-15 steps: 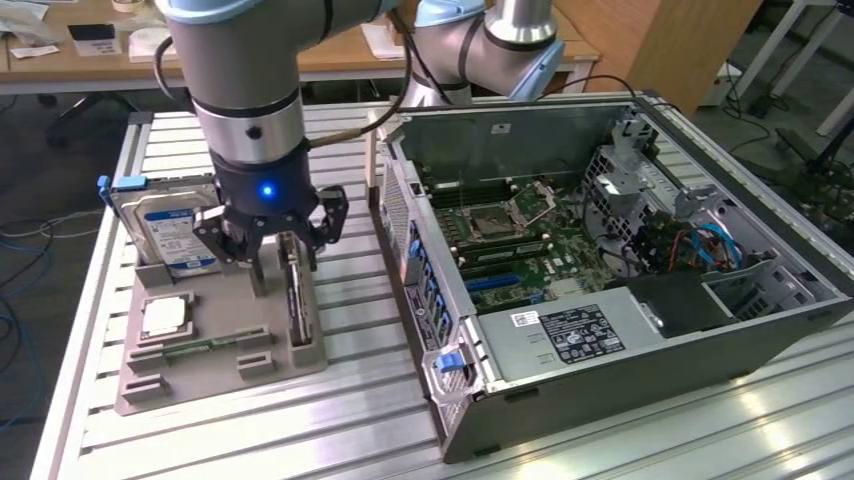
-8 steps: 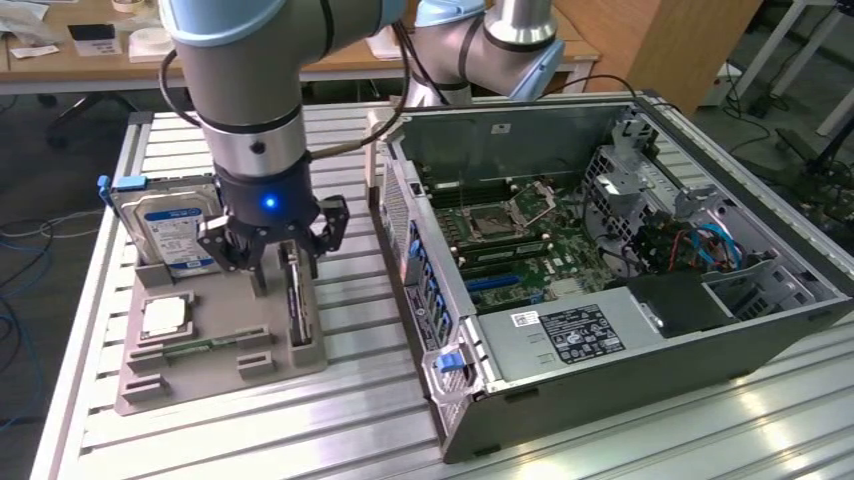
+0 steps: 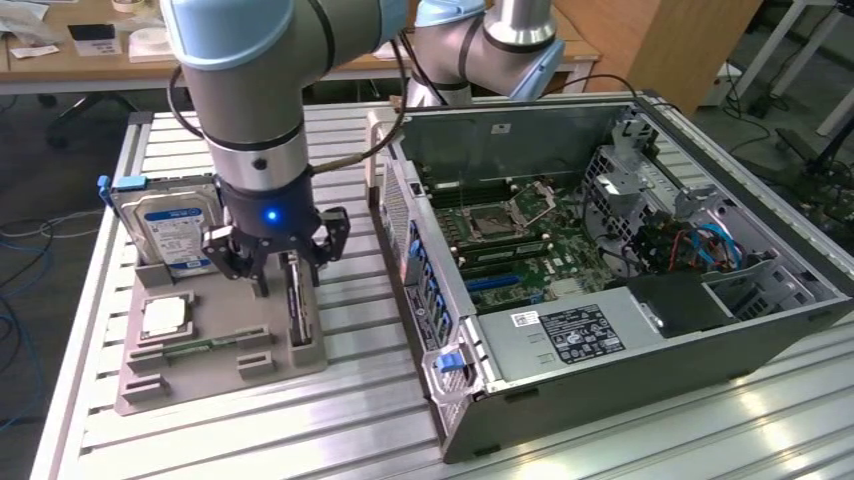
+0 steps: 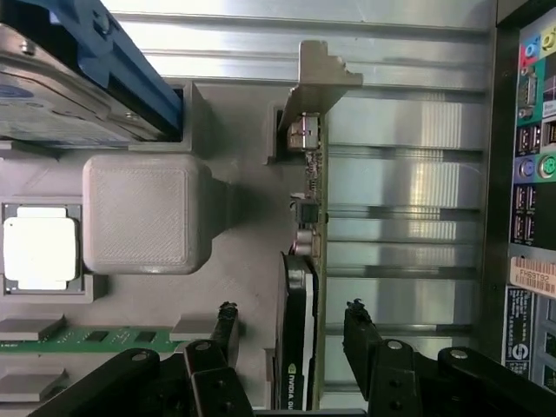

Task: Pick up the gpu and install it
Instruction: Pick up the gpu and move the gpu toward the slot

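Note:
The gpu [image 3: 298,305] stands on edge in a slot of the grey holder tray [image 3: 200,385], a thin dark card. In the wrist view the gpu [image 4: 304,261] shows its green board edge, its black fan housing and its pale metal bracket [image 4: 323,74] at the far end. My gripper [image 3: 284,268] hangs right over the card. It is open, with one black finger [image 4: 224,326] on the fan side and the other finger [image 4: 358,326] on the bare board side. A small gap shows on each side of the card, so the gripper [image 4: 289,309] straddles it without clamping.
The tray also holds a silver hard drive [image 3: 167,225] with a blue-white label, a CPU [image 3: 163,315] and a green memory stick [image 3: 200,347]. An open PC case [image 3: 601,260] lies at the exterior view's right, close beside the tray, its motherboard [image 3: 514,250] exposed. The table is slatted aluminium.

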